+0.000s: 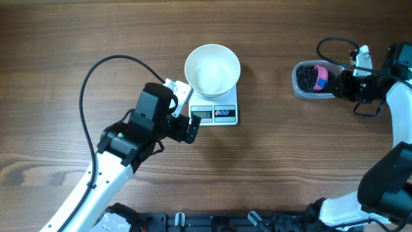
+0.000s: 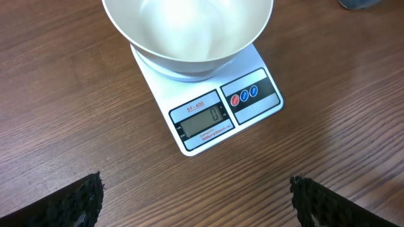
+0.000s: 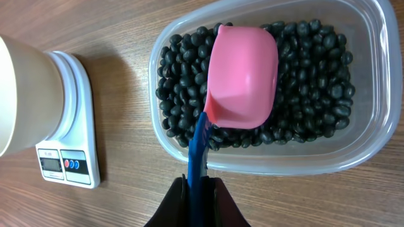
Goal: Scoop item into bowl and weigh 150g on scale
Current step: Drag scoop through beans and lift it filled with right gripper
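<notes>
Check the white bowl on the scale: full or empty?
Empty. The white bowl on the scale shows only bare white inside; the black beans lie in the clear tub.

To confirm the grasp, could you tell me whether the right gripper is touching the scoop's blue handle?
Touching. The right wrist view shows the right gripper closed on the blue handle of the pink scoop, no gap either side.

Satin-sheened wood-grain table (image 2: 76, 94), smooth softly glossy white bowl (image 2: 189, 31), smooth white plastic scale (image 2: 202, 120), clear glossy plastic tub (image 3: 372, 126), shiny black beans (image 3: 183, 82), matt pink plastic scoop (image 3: 243, 75), rough black finger pads (image 2: 76, 202).
</notes>
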